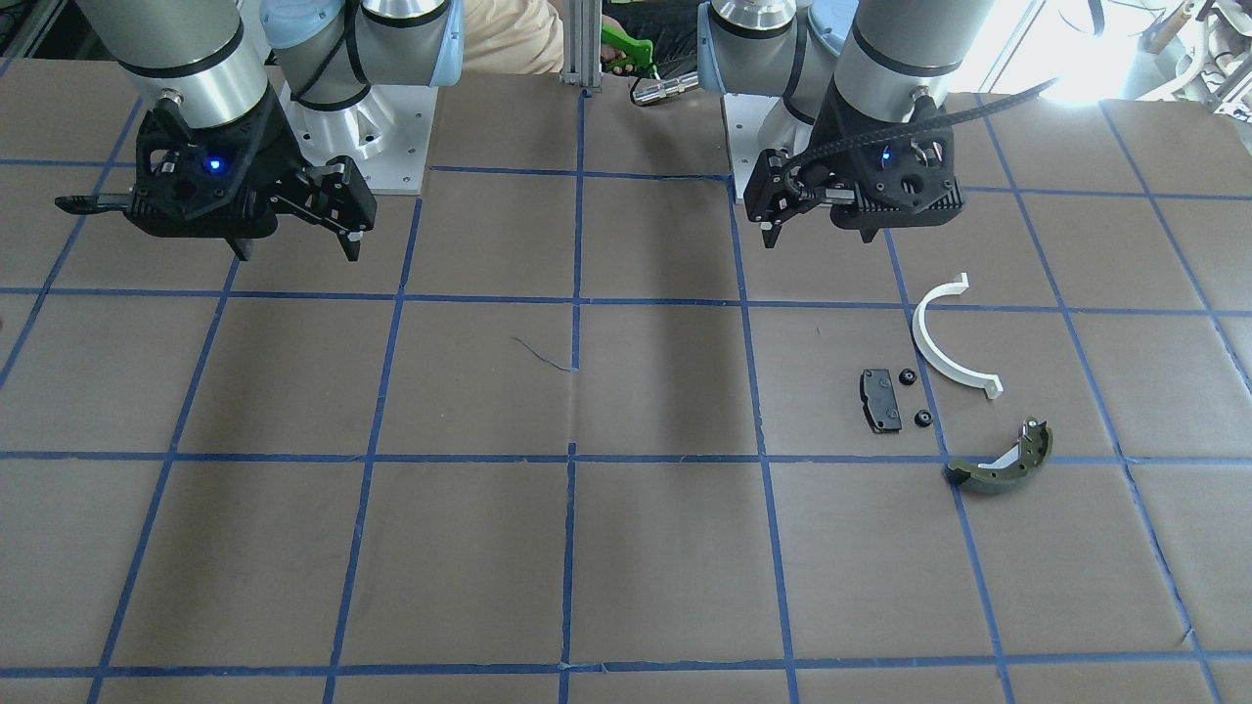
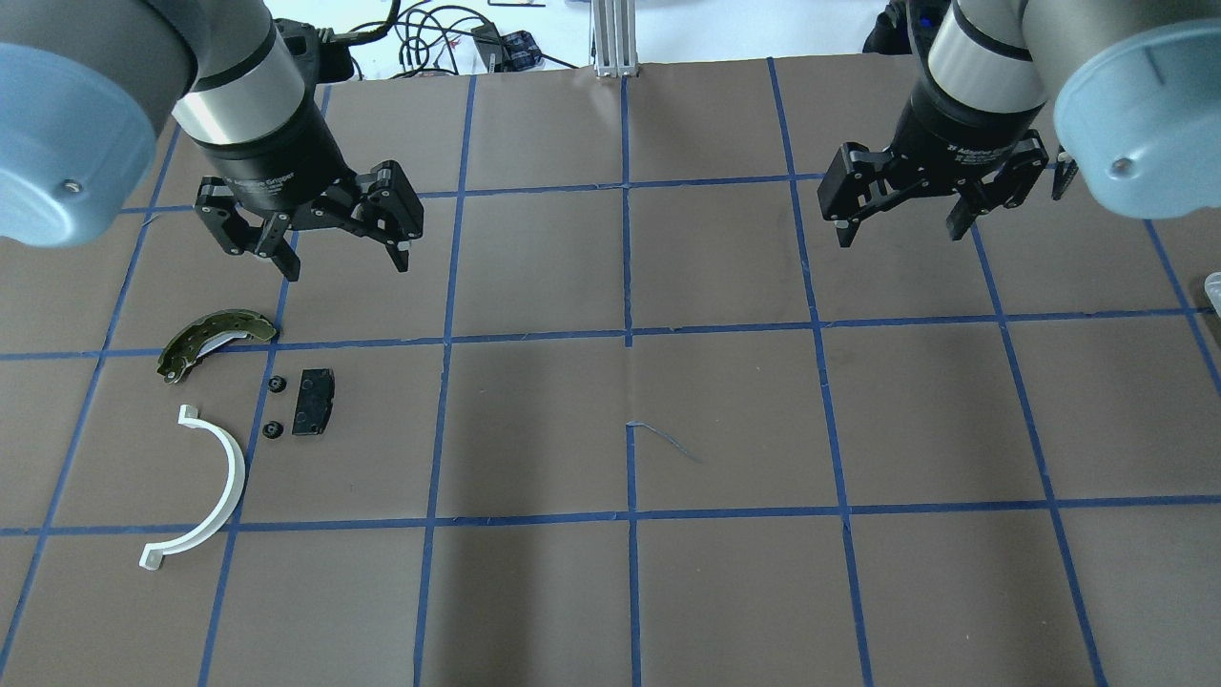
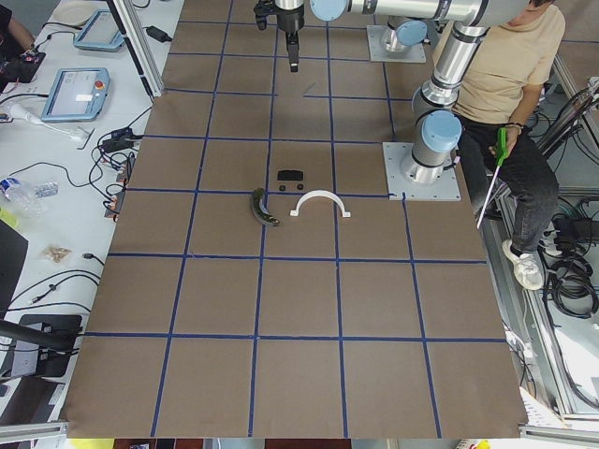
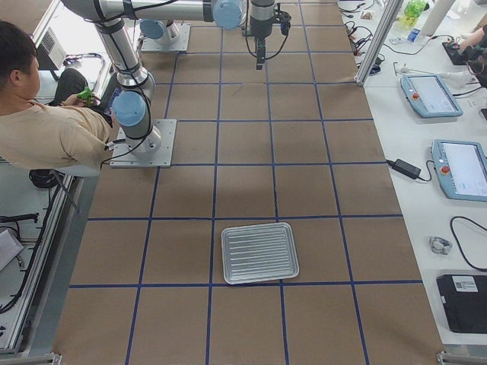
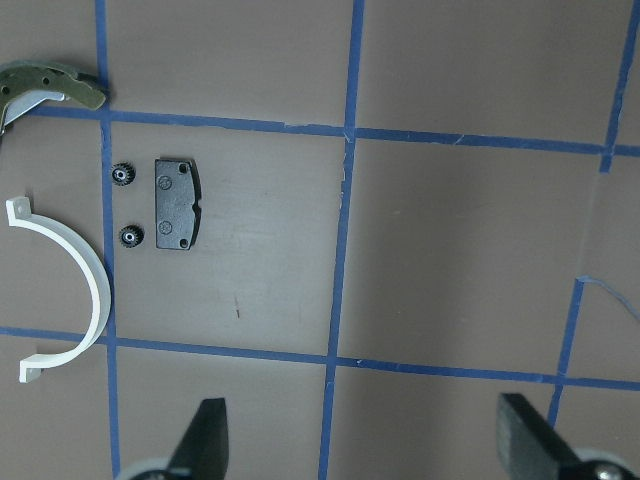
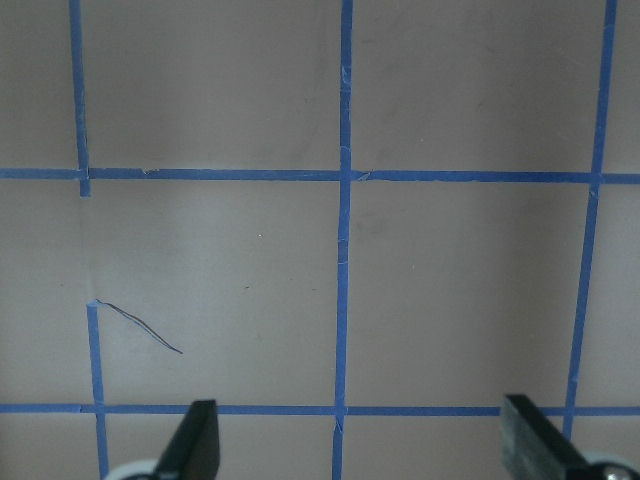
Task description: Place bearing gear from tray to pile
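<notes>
The pile lies on the brown table below my left gripper: a black pad, a white half-ring and an olive shoe. Two small black bearing gears lie just left of the pad. They also show in the left wrist view. My left gripper is open and empty, held above the table. My right gripper is open and empty over bare table. The ribbed metal tray shows in the exterior right view and at the right edge of the top view, and I see nothing in it.
Blue tape lines grid the brown table cover. A person in a beige shirt sits behind the robot bases with a green tool. Pendants and cables lie on the white benches beyond the far table edge.
</notes>
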